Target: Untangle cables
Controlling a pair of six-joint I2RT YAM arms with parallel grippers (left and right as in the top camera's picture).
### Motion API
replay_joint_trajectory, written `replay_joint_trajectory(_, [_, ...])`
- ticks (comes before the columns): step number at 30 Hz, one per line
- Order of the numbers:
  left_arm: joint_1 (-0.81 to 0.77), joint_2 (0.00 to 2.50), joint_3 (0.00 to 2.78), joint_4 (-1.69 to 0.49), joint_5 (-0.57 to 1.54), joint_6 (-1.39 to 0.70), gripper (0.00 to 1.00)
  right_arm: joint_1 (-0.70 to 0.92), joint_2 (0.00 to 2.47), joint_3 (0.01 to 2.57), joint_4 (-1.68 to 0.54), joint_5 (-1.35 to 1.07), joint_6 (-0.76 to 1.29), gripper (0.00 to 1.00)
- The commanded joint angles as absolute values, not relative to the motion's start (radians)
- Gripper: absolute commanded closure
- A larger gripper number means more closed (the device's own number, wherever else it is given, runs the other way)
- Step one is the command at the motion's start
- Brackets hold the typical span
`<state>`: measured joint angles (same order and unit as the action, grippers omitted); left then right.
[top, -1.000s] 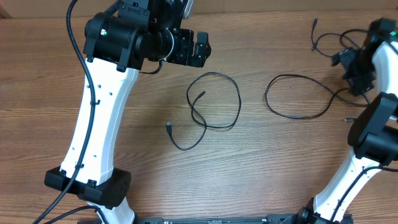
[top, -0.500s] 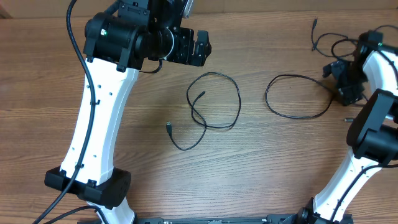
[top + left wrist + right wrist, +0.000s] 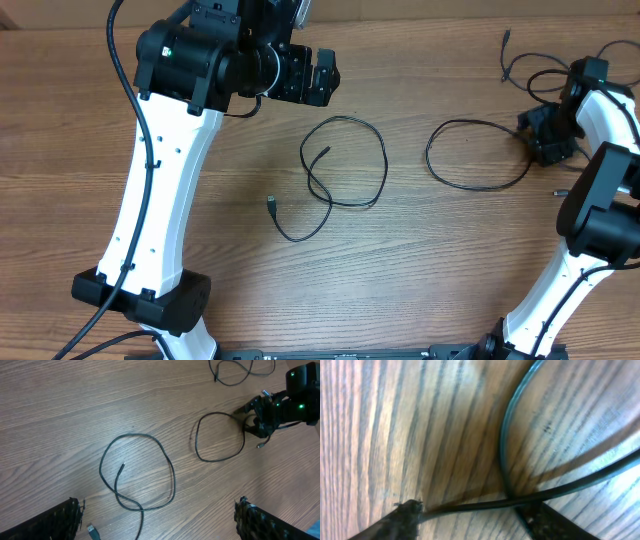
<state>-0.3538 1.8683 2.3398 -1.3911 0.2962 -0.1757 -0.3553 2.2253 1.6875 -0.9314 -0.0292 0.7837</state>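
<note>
While the left fingers [image 3: 55,520] gape wide, a cable [image 3: 470,506] spans the gap between the parted right fingers [image 3: 395,522].

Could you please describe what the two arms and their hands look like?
The left arm and right arm have smooth white curved links between bulky black joint housings. A thick black cable runs along the left arm, and a small green light glows on it. The left hand and right hand are black.
</note>
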Motion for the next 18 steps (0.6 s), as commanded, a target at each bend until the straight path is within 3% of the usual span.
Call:
replay_joint_trajectory(1, [-0.359, 1.872, 2.336, -1.387, 0.304, -0.153, 0.0, -0.341, 2.236, 1.642, -0.916, -0.043, 0.789, 0.38])
replay_joint_trajectory(9, [-0.359, 1.872, 2.336, -1.387, 0.304, -0.153, 0.0, -0.351, 2.236, 1.642, -0.91, -0.015, 0.781, 0.62])
replay_joint_trajectory(14, [-0.359, 1.872, 2.336, -1.387, 0.303, -0.153, 0.0, -0.397, 2.236, 1.65, -0.914, 0.017, 0.713, 0.93])
replay_joint_trajectory(18, [-0.359, 1.872, 2.336, -1.387, 0.304, -0.153, 0.01, -0.457, 2.235, 1.682, -0.942, 0.018, 0.669, 0.96])
